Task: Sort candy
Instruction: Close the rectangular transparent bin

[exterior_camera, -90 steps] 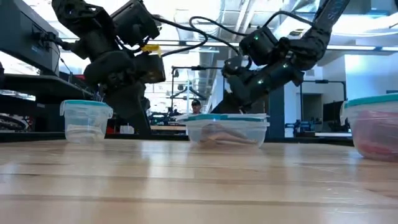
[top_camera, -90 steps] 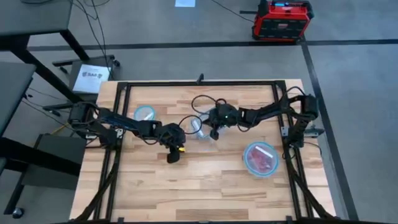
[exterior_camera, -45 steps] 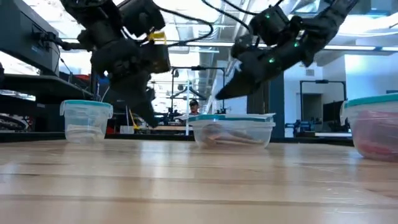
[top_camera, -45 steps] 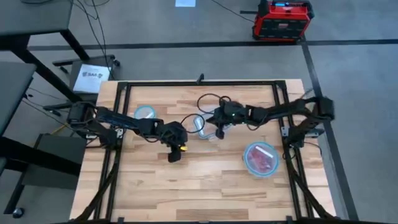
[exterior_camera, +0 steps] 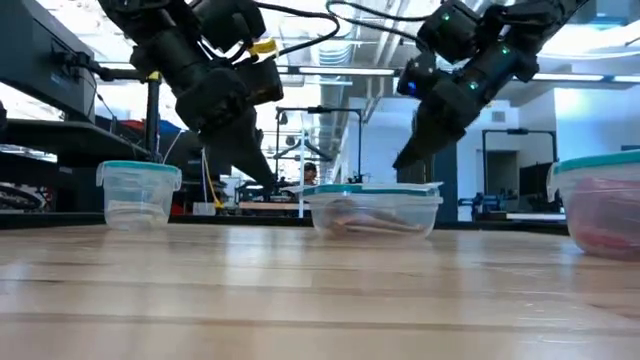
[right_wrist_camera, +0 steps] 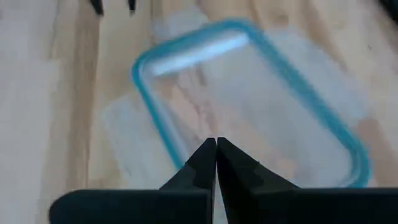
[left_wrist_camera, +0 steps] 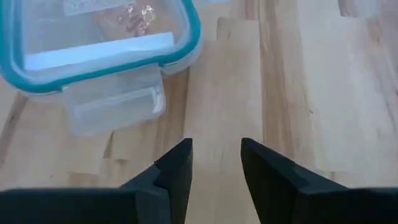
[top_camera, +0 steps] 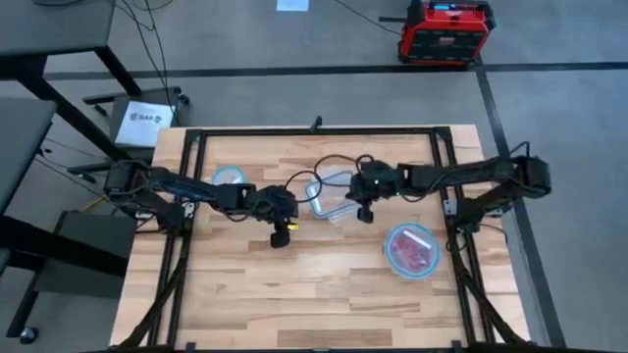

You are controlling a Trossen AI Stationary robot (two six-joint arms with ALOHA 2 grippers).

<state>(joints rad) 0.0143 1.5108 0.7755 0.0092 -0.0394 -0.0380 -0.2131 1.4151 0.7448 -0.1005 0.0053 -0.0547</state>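
Left wrist view only: candy (left_wrist_camera: 134,15) inside middle container (left_wrist_camera: 99,46); left claw (left_wrist_camera: 214,168) parted, empty. Right claw (right_wrist_camera: 216,163) closed, empty.

The counter (left_wrist_camera: 311,93) is showing pale, smooth wood planks with a faint sheen. The rectangular container (right_wrist_camera: 249,106) is looking like clear, glossy plastic.

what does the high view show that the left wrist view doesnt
Only the high view shows both arms over the table, the right gripper, the small round container at far left, the container of reddish candy at right, and the red case on the floor.

Only the left wrist view shows the left gripper from close, open over bare wood, and the faint pinkish contents in the container ahead.

Both show the rectangular blue-rimmed container in the middle and the wooden tabletop.
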